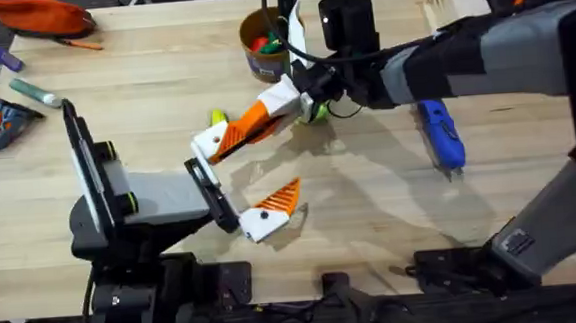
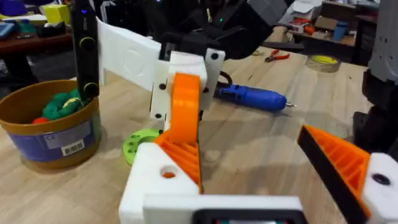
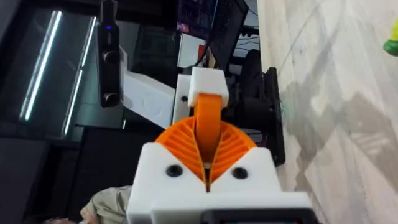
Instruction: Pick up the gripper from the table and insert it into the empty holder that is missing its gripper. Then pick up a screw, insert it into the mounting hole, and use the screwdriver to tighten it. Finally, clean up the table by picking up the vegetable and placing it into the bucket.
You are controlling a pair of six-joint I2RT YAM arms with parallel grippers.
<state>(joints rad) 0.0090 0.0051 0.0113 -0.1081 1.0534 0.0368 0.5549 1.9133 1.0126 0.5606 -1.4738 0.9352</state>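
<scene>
Seems mid-insertion. Nearest, left gripper splayed wide, empty. Beyond, right gripper clamped on small orange ribbed plastic finger, pressed against white triangular plastic holder. Next: needs seating flush, then letting go. Left wrist view alone bares mounting hole; overhead alone, far yellow oval toy vegetable.

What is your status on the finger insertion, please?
Left hand open. Right hand shut on orange ribbed plastic finger, pressed at white triangular plastic holder. Blue pen-shaped screwdriver lies on table. Path looks clear.
</scene>
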